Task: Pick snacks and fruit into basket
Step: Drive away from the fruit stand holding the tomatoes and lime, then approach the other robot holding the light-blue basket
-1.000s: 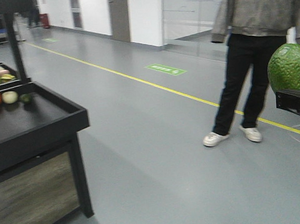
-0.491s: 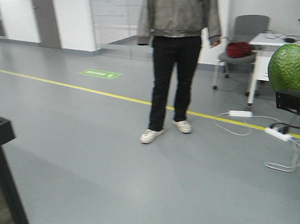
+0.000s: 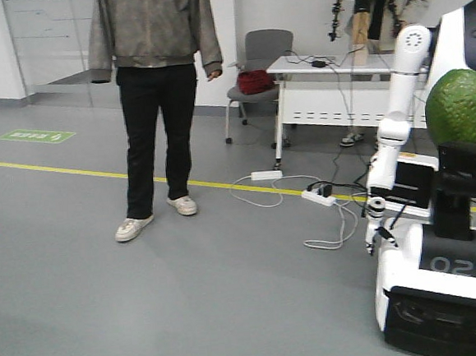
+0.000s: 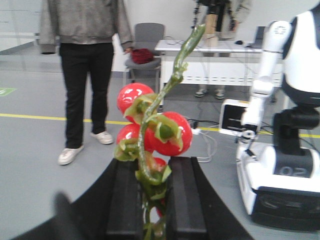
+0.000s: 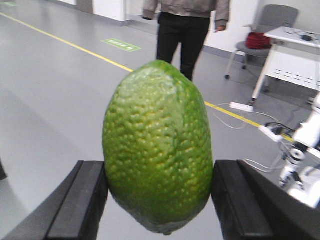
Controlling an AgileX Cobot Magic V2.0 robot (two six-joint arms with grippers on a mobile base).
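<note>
My right gripper is shut on the fruit, a green pebbly oval held upright between the black fingers; it also shows at the right edge of the front view. My left gripper is shut on the green stem of a bunch of red cherry tomatoes, which stand up above the fingers. The snacks pouch and the basket are out of view.
A person stands on the grey floor ahead, left of centre. Another white robot stands at the right. A white desk, a grey chair and floor cables lie behind. A yellow floor line crosses.
The front view has swung right: the black fruit shelf has left the frame, the person has shifted left, and the desk and white robot have come into view. The fruit stays held.
</note>
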